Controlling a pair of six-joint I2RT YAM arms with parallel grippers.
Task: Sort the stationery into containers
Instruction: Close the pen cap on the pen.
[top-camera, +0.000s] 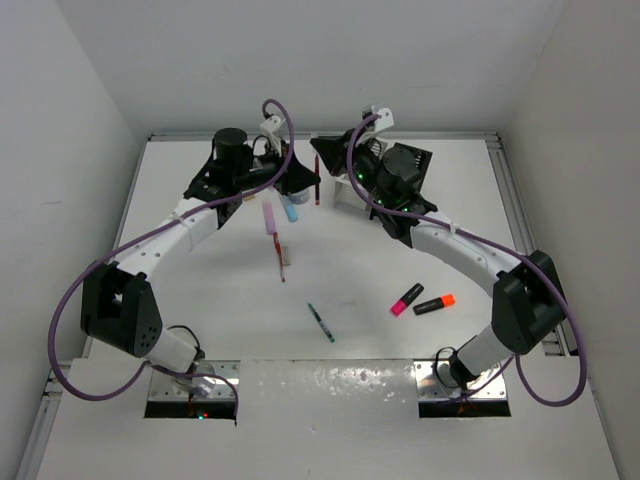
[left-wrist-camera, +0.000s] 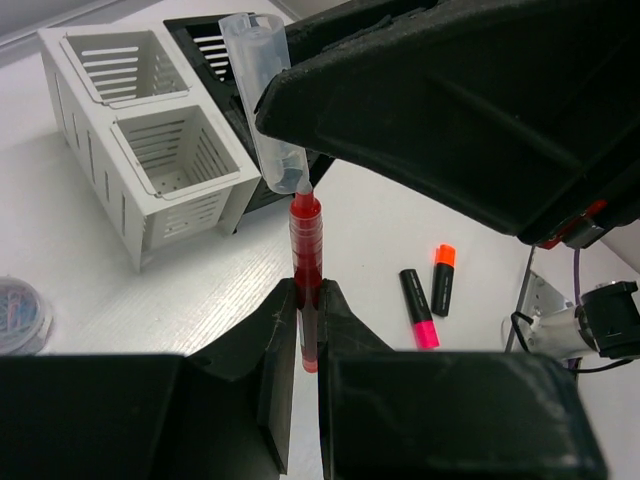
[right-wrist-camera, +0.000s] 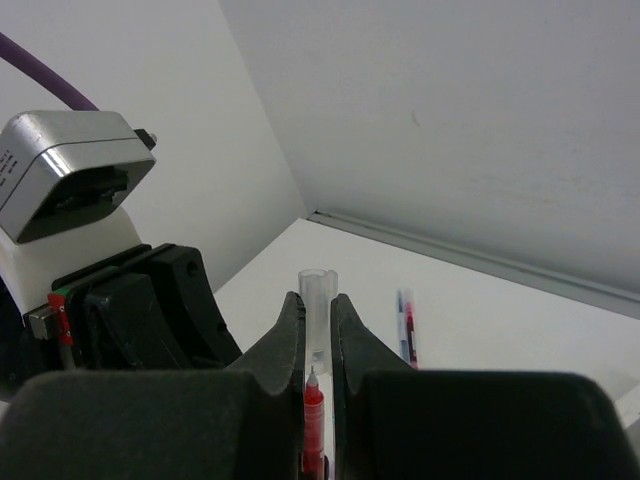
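Clamps the left gripper shut on the barrel of the red pen and the right gripper shut on its clear cap, apparently to seat or pull that cap, holding the pen aloft near the white bin and black bin, long axis running grip to grip, tip into the cap.

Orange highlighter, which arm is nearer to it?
Right. The right arm passes close beside the orange highlighter; the left arm is far off on the opposite side.

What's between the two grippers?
A red pen: left gripper clamps its barrel, right gripper pinches the clear cap over its tip. Left wrist view shows it.
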